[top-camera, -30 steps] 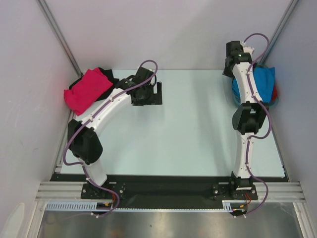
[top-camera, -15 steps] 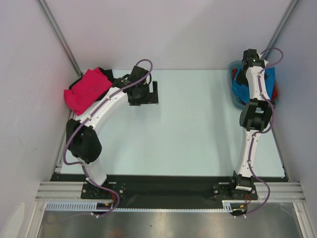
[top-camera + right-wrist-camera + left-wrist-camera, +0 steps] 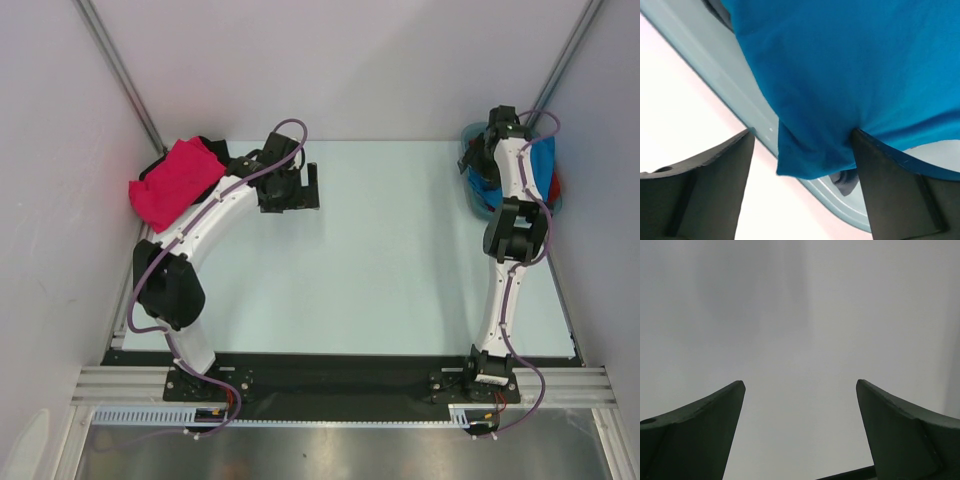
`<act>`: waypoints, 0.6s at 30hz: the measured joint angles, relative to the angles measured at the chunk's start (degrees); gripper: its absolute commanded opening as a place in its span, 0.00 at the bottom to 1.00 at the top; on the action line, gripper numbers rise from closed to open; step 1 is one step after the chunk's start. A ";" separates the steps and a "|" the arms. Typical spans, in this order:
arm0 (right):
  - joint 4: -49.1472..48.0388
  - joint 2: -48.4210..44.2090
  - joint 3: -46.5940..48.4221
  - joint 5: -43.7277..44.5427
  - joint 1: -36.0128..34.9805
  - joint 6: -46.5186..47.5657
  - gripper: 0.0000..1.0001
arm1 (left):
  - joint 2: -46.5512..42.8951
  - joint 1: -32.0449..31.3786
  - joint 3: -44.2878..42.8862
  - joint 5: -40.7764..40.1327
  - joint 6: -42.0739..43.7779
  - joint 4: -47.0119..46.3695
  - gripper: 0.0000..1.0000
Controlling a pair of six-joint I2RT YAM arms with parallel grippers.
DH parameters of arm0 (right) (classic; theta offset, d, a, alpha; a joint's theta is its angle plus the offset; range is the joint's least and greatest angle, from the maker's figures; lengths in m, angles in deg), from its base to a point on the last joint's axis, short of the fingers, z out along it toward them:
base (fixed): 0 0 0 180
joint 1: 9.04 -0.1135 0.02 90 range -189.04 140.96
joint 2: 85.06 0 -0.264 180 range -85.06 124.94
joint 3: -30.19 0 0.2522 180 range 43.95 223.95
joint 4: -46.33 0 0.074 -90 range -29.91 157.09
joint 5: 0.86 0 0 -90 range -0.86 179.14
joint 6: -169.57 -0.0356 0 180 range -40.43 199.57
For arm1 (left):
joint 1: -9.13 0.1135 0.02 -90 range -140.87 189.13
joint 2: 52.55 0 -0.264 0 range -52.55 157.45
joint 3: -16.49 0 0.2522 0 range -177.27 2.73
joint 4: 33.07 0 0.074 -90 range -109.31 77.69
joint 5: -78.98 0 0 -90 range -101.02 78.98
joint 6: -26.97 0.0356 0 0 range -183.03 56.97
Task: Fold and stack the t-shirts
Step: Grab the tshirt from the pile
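Right wrist: right pincer (image 3: pixel 802 134) straddles blue t-shirt (image 3: pixel 840 65) at tub rim (image 3: pixel 715 70).

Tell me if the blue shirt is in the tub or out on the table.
In the tub. The blue shirt lies bunched inside it, unfolded, with one fold draped over its rim in the right wrist view.
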 measured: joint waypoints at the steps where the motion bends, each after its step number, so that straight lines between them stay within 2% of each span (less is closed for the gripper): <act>1: 0.04 0.13 -0.09 -0.33 0.15 -0.04 0.82 | 0.00 0.00 0.00 0.00 0.00 0.00 1.00; 3: 0.04 0.17 -0.31 -1.09 0.28 -0.09 0.76 | 0.00 0.00 0.00 0.00 0.00 0.00 1.00; 9: -2.21 -0.72 -2.93 -1.29 0.15 -0.07 0.72 | 0.00 0.00 0.00 0.02 0.00 0.00 1.00; 10: -2.47 -1.05 -3.21 -1.11 0.15 -0.07 0.66 | 0.00 0.00 0.00 0.02 0.00 0.00 1.00; 13: -2.71 -1.44 -3.39 -0.92 0.13 -0.04 0.62 | 0.00 0.00 0.00 0.02 0.00 0.00 1.00; 18: -2.86 -2.12 -4.04 0.13 -0.07 -0.02 0.62 | 0.00 0.00 0.00 0.04 0.02 0.00 1.00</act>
